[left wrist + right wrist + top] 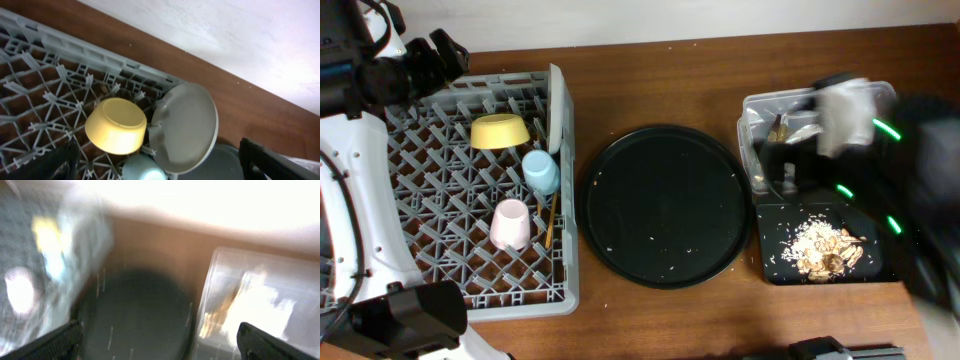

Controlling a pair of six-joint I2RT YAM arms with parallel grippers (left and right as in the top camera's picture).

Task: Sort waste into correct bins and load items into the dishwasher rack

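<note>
Holding your dishes, rack [420, 190]: bowl [500, 131], blue cup [541, 170], pink cup [511, 223], chopsticks [548, 225], and plate [185, 127] on edge at its right wall. Your black bin [775, 262] contains scraps [825, 248]. Just beyond it, tub [752, 110]: blurred pale and brown waste [245, 300]. One round tray [665, 205] sits between rack and bins. Your left gripper [157, 160] hangs over the rack, jaws wide, empty. Your right gripper [160, 345], blurred over the tub: jaws wide, empty.

Under the left gripper [160, 167], the yellow bowl [116, 125], upright white plate [187, 127] and dishwasher rack [45, 75] pegs crowd the drop; bare table [200, 75] opens ahead. Before the right gripper [160, 347] lies the flat round black tray [135, 310], with the clear tub [212, 295] to the pincer's right.
</note>
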